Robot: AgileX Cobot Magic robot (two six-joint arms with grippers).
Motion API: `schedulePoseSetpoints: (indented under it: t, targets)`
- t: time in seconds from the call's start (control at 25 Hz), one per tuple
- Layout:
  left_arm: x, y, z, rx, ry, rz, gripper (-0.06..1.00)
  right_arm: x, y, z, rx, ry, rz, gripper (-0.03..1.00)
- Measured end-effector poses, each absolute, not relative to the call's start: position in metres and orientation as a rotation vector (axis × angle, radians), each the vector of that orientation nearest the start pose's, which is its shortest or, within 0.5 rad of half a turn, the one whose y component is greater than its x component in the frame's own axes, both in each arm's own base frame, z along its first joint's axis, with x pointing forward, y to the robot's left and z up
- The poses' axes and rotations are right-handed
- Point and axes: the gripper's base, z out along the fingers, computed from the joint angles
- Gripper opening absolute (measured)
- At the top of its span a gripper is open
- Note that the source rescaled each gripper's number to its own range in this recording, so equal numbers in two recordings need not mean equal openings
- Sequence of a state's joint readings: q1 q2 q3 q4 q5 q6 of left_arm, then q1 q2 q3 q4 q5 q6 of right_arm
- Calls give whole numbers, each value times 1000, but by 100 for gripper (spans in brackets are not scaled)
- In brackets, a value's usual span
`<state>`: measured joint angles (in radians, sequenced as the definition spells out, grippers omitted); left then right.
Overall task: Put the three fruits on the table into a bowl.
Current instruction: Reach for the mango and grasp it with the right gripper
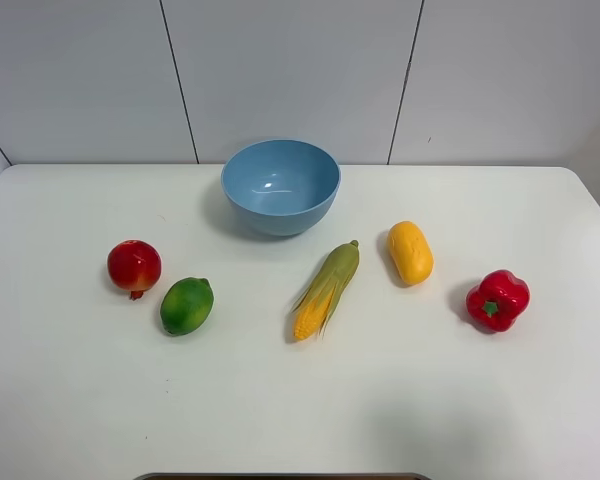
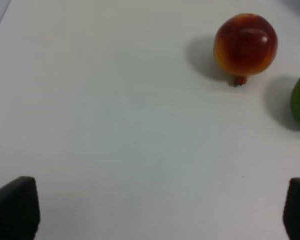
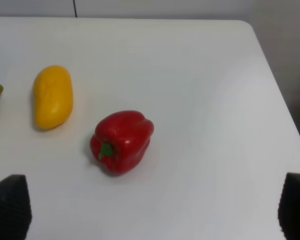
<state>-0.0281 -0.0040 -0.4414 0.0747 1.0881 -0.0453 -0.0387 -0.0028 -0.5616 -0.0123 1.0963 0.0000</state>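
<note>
Gaping wide, both empty: left gripper (image 2: 155,210) and right gripper (image 3: 152,207). Pomegranate (image 1: 134,267) and lime (image 1: 187,305) lie close together left of the bowl (image 1: 280,215), mango (image 1: 410,252) right of it, all three on the table (image 1: 80,400).

Light-blue bowl (image 1: 280,186) on white table (image 1: 80,400) — red pomegranate (image 1: 134,267), green lime (image 1: 186,305), yellow-orange mango (image 1: 410,252), red pepper (image 1: 498,300) (green stem), yellow corn (image 1: 325,291).

Three fruits (image 1: 134,266) (image 1: 187,305) (image 1: 410,252), one bowl (image 1: 280,216), one corn (image 1: 327,290), one pepper (image 1: 498,299).
</note>
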Motion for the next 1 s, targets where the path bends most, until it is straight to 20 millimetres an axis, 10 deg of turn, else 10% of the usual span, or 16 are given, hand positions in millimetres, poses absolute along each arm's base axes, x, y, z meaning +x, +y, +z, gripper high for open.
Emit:
schedulePoseSetpoints:
  t: [1.0]
  targets:
    - [0,6,259,-21,2124,47,100,-14,0,291,40,2015,-39,100]
